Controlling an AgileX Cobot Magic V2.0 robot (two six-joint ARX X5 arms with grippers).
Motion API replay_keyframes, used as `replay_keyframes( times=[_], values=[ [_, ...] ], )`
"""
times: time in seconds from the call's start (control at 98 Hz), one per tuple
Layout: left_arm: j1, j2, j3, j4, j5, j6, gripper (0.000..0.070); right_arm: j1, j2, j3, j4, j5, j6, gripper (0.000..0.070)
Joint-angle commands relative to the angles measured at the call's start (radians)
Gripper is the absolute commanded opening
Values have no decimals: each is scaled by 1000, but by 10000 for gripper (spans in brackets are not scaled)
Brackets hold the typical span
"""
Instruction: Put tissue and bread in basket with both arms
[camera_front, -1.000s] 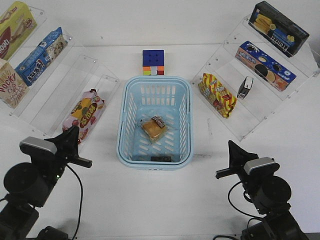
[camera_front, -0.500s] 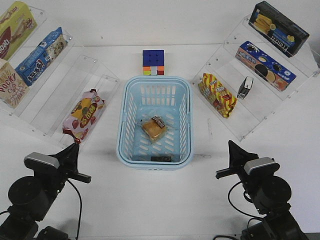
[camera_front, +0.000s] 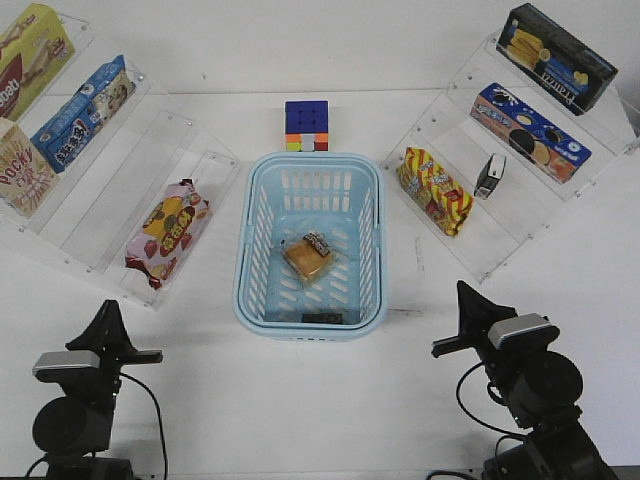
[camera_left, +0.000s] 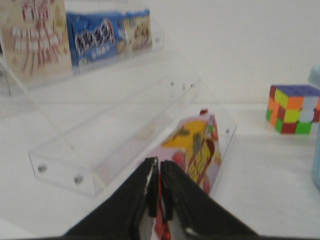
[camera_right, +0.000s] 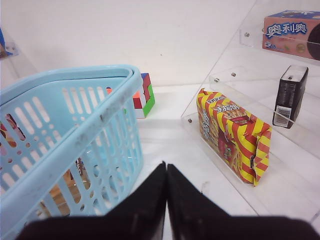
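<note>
**Both claws sitting empty, bread and one tissue lying in the basket**

The left gripper (camera_left: 159, 200) is sitting with its fingers pressed together on nothing, and the right gripper (camera_right: 166, 200) is doing the same, its fingers meeting in a thin seam. Bare white table (camera_front: 300, 400) is lying directly around each claw, giving open room on all sides at the near edge.

Just ahead of the left claw, a pink-and-yellow snack bag (camera_left: 195, 155) is leaning on the lowest step of a clear acrylic shelf (camera_left: 115, 130), whose front lip is standing between the claw and the boxes higher up. Farther off, toward the inner side, a colour cube (camera_left: 292, 108) is resting on the table.

Ahead of the right claw and to its inner side, the basket (camera_right: 95, 100) is presenting its slotted wall and rounded rim. The bread (camera_front: 308, 256) is lying near the basket's middle, and a dark tissue (camera_front: 322, 317) is lying flat against the wall nearest the robot. On the outer side, a red-yellow snack pack (camera_right: 232, 132) is propped on the right shelf's lowest step, and beyond it a second tissue packet (camera_right: 291, 95) is standing upright one step higher.
</note>
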Motion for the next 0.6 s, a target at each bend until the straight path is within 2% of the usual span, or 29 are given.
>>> replay_keyframes(
  times=[0.0, 0.143, 0.245, 0.592],
  values=[
    [19, -50, -56, 24, 49, -2, 1, 4, 0, 10, 14, 0, 13, 0],
    [42, -112, -141, 31, 103, 3, 1, 4, 0, 10, 14, 0, 13, 0],
    [42, -112, -156, 1, 106, 37, 1, 4, 0, 10, 14, 0, 13, 0],
    [42, -111, -155, -16, 105, 35, 1, 4, 0, 10, 14, 0, 13, 0]
  ],
)
